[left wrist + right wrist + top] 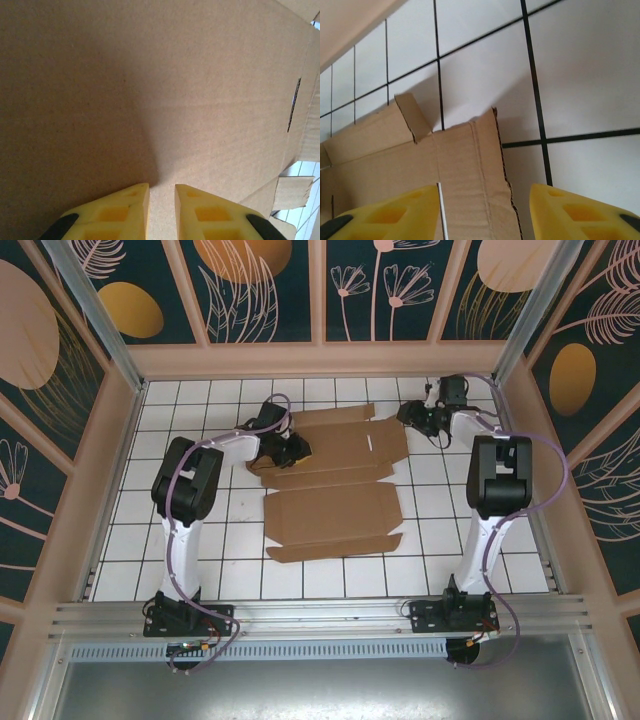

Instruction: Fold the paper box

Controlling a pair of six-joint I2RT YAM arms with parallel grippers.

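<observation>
Two grippers are set at the flat paper box (335, 505), which is spread in the middle of the tiled table (200, 540). At its 10 o'clock the left gripper (161, 186) is seen narrowly apart over bare cardboard, nothing pinched. At 2 o'clock the right gripper (485, 187) is part open. The card is judged light and springy, best taken by the flap edges.

A white tiled floor (200, 570) with thin black grout lines lies in soft, even light. Walls (60, 390) rise on its left, far and right sides: dark teal panels printed with peach leaves, flowers and orange discs, set in pale frames. Aluminium posts (95, 310) stand at its far corners. Along its near edge run aluminium rails (320, 612), then a grey metal sheet (320, 690).
</observation>
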